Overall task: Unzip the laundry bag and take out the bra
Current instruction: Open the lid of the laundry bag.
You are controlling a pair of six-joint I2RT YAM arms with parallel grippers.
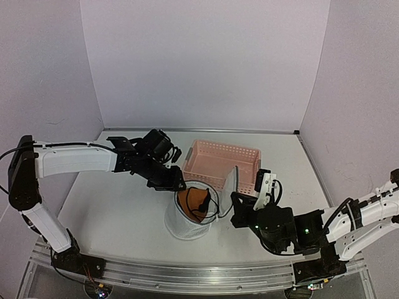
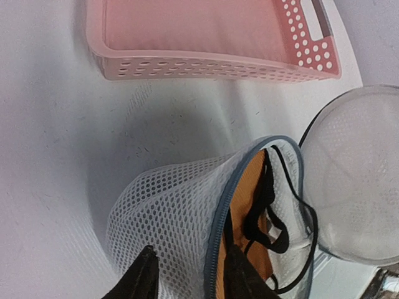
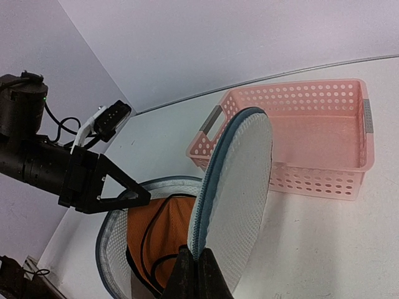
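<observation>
The laundry bag (image 1: 186,227) stands upright and open in the middle of the table, a white mesh cylinder (image 2: 168,212) with a blue-grey zip rim. The bra (image 1: 198,202) lies inside, orange side up with black straps (image 2: 246,193) (image 3: 165,230). My left gripper (image 1: 177,185) (image 2: 190,280) is open and straddles the bag's far-left rim, one finger outside the mesh and one inside. My right gripper (image 1: 235,210) (image 3: 198,274) is shut on the edge of the round zip lid (image 1: 232,180) (image 3: 240,187) and holds it up on edge at the bag's right side.
A pink perforated plastic basket (image 1: 224,147) (image 2: 206,68) (image 3: 312,180) stands just behind the bag and the raised lid. White walls close in the table at the back and both sides.
</observation>
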